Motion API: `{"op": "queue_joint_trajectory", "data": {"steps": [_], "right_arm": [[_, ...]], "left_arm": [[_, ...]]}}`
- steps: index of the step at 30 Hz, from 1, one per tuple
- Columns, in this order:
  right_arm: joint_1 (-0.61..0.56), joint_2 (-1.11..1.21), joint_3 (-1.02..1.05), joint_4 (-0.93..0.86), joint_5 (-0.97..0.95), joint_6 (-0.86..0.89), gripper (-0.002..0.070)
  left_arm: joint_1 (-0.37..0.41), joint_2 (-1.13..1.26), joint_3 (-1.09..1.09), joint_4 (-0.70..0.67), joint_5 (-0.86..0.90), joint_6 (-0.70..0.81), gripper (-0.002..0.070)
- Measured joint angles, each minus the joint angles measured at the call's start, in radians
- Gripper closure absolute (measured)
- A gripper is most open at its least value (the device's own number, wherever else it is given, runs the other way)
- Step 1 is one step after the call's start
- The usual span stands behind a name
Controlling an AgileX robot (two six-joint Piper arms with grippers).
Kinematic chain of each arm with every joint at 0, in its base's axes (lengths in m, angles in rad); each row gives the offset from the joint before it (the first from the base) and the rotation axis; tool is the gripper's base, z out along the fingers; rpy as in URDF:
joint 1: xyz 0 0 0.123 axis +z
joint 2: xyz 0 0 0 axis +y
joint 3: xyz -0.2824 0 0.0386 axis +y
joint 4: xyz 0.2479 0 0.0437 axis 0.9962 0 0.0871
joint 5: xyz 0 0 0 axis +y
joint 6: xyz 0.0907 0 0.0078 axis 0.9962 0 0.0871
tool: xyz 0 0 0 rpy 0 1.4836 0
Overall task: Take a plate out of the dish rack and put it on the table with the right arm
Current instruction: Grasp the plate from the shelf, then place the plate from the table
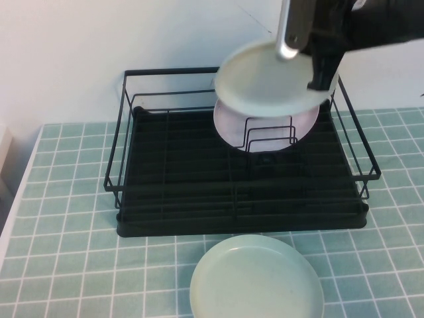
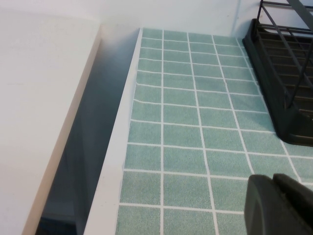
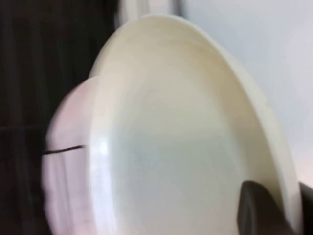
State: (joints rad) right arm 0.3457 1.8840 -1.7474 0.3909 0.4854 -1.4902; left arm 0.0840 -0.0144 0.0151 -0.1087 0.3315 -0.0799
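The right arm reaches in from the upper right, its pincer pointing down and clamped on the rim of the plate — held aloft, tilted. The left pincer hangs low over the surface, off to the left.

Tiled table: dish rack, mint-green plate

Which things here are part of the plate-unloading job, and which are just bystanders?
In the job:
- white plate, held tilted above the rack
- right gripper, fingers shut on the plate's rim
- dish rack
- table

Bystanders:
- pink plate, standing in the rack dividers
- mint-green plate, on the table in front of the rack
- left gripper, low over the tiles beside the rack
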Motion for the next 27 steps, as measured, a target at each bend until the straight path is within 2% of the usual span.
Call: {"op": "queue_joint_trajectory", "data": {"steps": [5,9,12,14,16,18,20,27], "right_arm": [[0.000,-0.152,0.000,-0.028,0.034,0.127,0.0577],[0.000,-0.305,0.000,-0.082,0.142,0.481,0.0577],[0.000,-0.406,-0.002,-0.154,0.310,0.788,0.0577],[0.000,-0.466,0.013,-0.179,0.434,0.939,0.0577],[0.000,-0.530,0.069,-0.181,0.533,1.017,0.0577],[0.000,-0.612,0.193,-0.138,0.603,1.064,0.0577],[0.000,-0.700,0.349,-0.056,0.589,1.086,0.0578],[0.000,-0.864,0.990,0.441,0.252,1.055,0.0578]], "left_arm": [[0.000,0.000,0.000,0.000,0.000,0.000,0.0678],[0.000,0.000,0.000,0.000,0.000,0.000,0.0678],[0.000,0.000,0.000,0.000,0.000,0.000,0.0678],[0.000,0.000,0.000,0.000,0.000,0.000,0.0678],[0.000,0.000,0.000,0.000,0.000,0.000,0.0678],[0.000,0.000,0.000,0.000,0.000,0.000,0.0678],[0.000,0.000,0.000,0.000,0.000,0.000,0.0678],[0.000,0.000,0.000,0.000,0.000,0.000,0.0678]]}}
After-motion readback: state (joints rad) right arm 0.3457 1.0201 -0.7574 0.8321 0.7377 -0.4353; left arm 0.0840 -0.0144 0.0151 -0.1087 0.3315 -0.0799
